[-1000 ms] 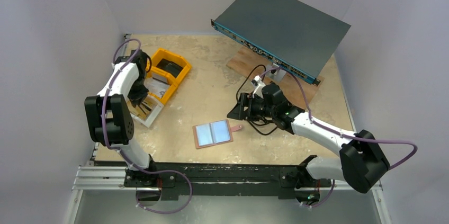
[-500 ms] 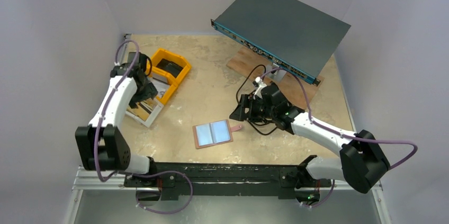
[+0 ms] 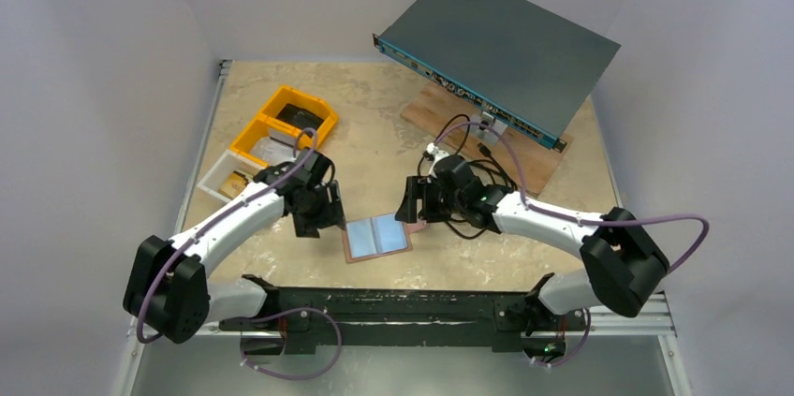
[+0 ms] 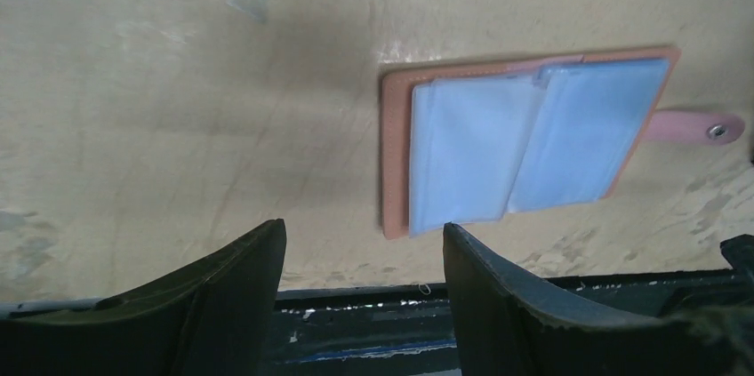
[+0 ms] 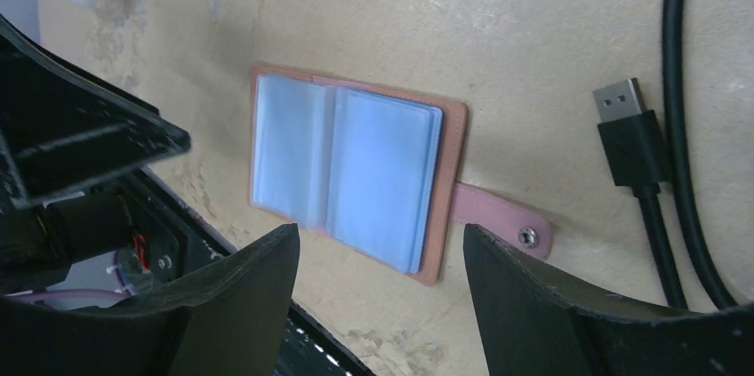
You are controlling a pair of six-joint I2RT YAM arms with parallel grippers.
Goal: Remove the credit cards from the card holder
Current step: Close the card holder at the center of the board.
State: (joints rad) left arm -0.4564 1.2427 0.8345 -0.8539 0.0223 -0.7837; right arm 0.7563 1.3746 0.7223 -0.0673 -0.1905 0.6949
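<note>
The card holder (image 3: 376, 237) lies open and flat on the table, tan-brown outside with a snap strap (image 3: 419, 225) on its right. Pale blue-grey plastic sleeves (image 4: 525, 140) fill both halves; they also show in the right wrist view (image 5: 347, 167). No dark card shows. My left gripper (image 3: 323, 218) is open and empty just left of the holder; in its wrist view (image 4: 363, 229) the holder (image 4: 396, 154) lies ahead to the right. My right gripper (image 3: 412, 204) is open and empty above the strap end, with the holder (image 5: 449, 189) between its fingers in its wrist view (image 5: 381, 232).
Two yellow bins (image 3: 298, 120) and a white tray (image 3: 220, 181) stand at the back left. A flat grey metal case (image 3: 501, 45) rests on a wooden board (image 3: 524, 148) at the back right. A black USB cable (image 5: 636, 140) lies right of the holder. A black rail (image 3: 393, 302) runs along the front edge.
My left arm has swung from the bins at the far left over to the holder's left side. My right gripper has stayed close to the strap.
</note>
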